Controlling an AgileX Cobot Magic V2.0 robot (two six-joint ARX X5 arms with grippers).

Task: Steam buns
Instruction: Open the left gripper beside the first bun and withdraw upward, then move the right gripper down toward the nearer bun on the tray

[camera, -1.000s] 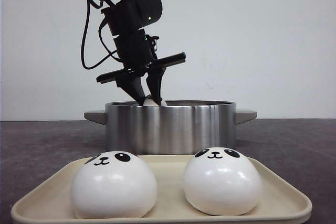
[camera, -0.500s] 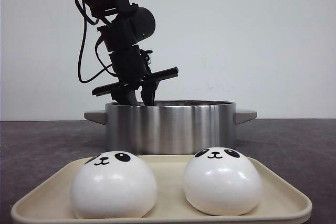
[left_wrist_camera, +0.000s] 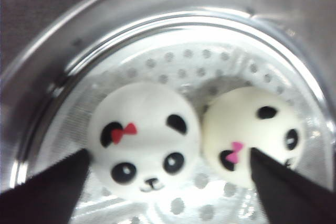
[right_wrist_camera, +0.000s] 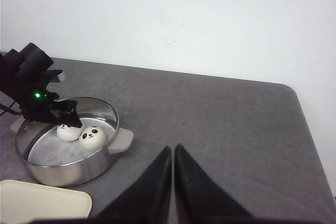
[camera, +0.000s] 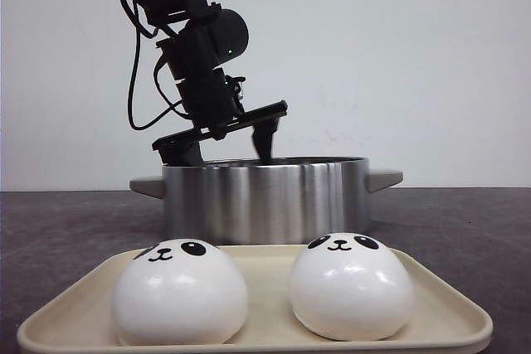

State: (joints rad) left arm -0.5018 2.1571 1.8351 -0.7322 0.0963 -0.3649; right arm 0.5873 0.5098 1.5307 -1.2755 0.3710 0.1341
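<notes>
L gripper released, jaws wide, above 2 buns in pot; R gripper clenched, empty; 2 buns on tray.

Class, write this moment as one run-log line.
left gripper: open over steamer pot | buns in pot: two | buns on tray: two | right gripper: shut, idle

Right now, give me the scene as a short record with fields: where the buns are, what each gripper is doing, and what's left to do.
buns in pot: two, side by side on the perforated steamer plate, one with a red bow, one with a pink bow
buns on tray: two, left and right
pot: steel, lid off, behind the tray
left gripper: open, above the pot, holding nothing
right gripper: shut, empty, away from the pot
remaining: two tray buns not yet in the pot
</notes>
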